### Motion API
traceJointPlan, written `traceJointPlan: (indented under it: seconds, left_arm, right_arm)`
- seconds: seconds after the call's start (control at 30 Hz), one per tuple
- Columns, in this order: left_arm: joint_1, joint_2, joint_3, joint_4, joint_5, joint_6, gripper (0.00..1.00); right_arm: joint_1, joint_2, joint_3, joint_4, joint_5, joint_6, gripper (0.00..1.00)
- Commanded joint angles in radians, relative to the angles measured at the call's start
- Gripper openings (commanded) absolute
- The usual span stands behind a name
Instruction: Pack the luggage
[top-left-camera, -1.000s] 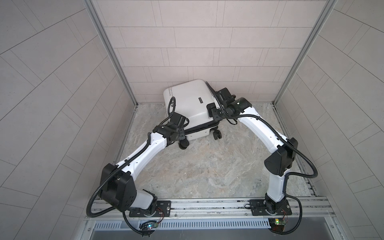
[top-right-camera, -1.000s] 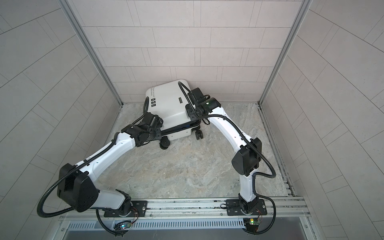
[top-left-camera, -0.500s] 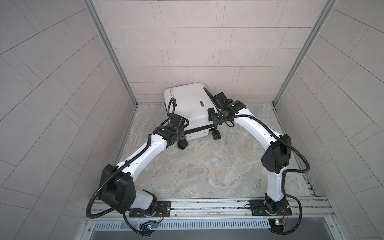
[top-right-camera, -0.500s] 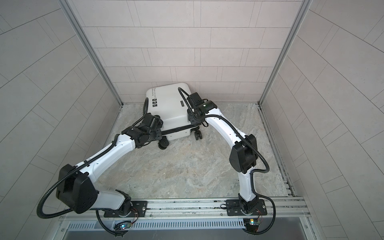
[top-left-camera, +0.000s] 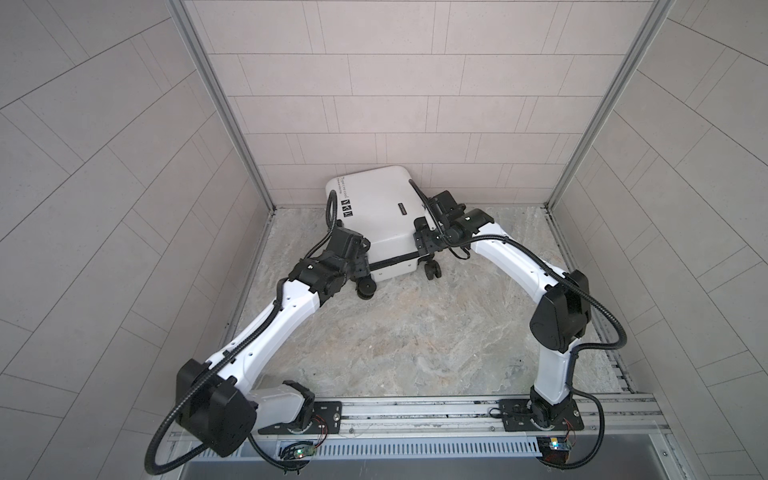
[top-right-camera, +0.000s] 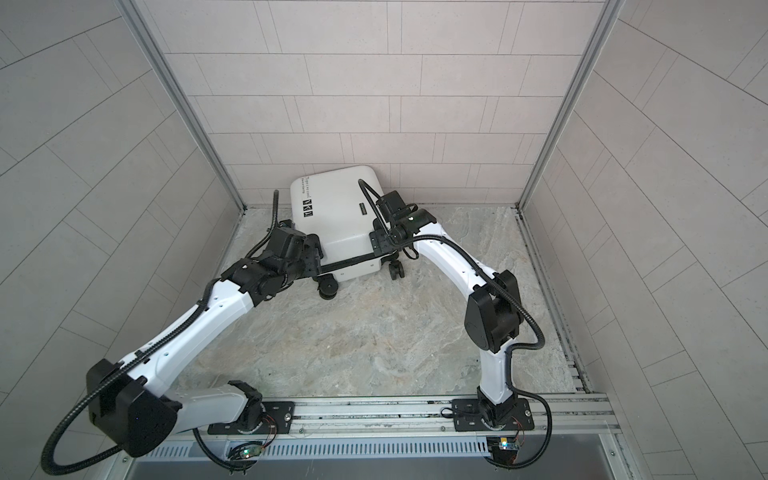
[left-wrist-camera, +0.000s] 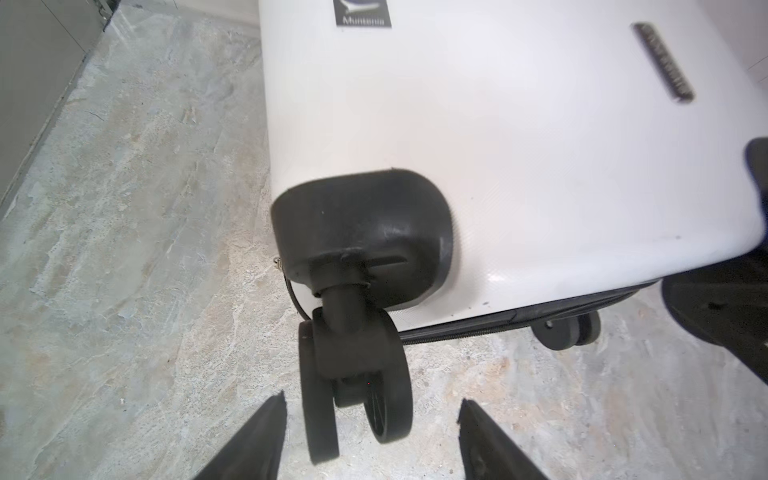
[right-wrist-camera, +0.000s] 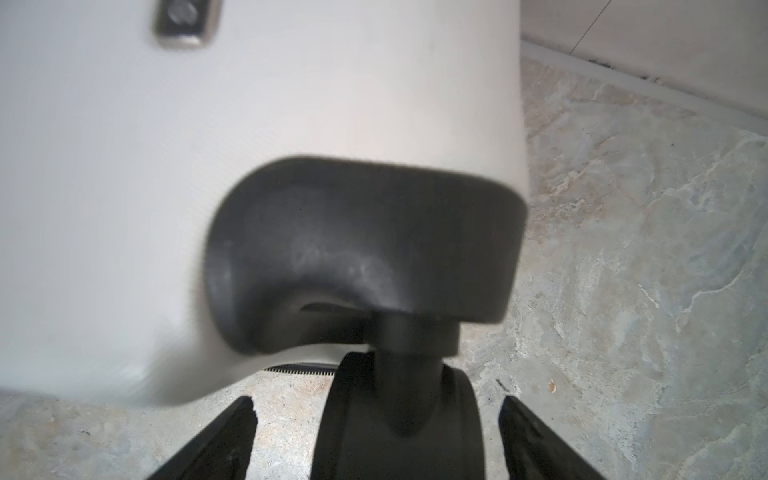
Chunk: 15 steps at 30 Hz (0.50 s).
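Note:
The luggage (top-left-camera: 374, 208) (top-right-camera: 336, 208) is a small white hard-shell suitcase. It lies shut and flat on the stone floor against the back wall, in both top views, with black stickers on its shell. My left gripper (top-left-camera: 360, 274) (top-right-camera: 316, 266) (left-wrist-camera: 371, 403) is open at the near left corner. A black spinner wheel (left-wrist-camera: 357, 374) stands between its fingertips with a gap on each side. My right gripper (top-left-camera: 428, 251) (top-right-camera: 384, 245) (right-wrist-camera: 378, 401) is open at the near right corner, astride the other near wheel (right-wrist-camera: 399, 415) without touching it. The white shell (left-wrist-camera: 498, 145) (right-wrist-camera: 291, 104) fills both wrist views.
The tiled back wall (top-left-camera: 415, 124) stands right behind the luggage, and a side wall with a metal corner post (top-left-camera: 232, 124) is close on its left. Marbled floor (top-left-camera: 415, 332) stretches toward the arm bases on the front rail (top-left-camera: 415, 411).
Both grippers have opened wider around the wheels they were closed on. The luggage has settled slightly lower and farther back. The left forearm has drawn back a little.

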Motion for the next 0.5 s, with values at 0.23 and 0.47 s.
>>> traceJointPlan:
  seconds: [0.23,0.47]
  left_arm:
    - [0.212,-0.190,-0.138,0.006,0.196,-0.056,0.72]
    - [0.351,-0.278,-0.323,0.093,0.368,-0.131,0.73]
  right_arm:
    - [-0.063,-0.232,-0.159,0.080,-0.060,0.019,0.95]
    - [-0.142,-0.385,-0.489,0.228,-0.114,0.060,0.93]
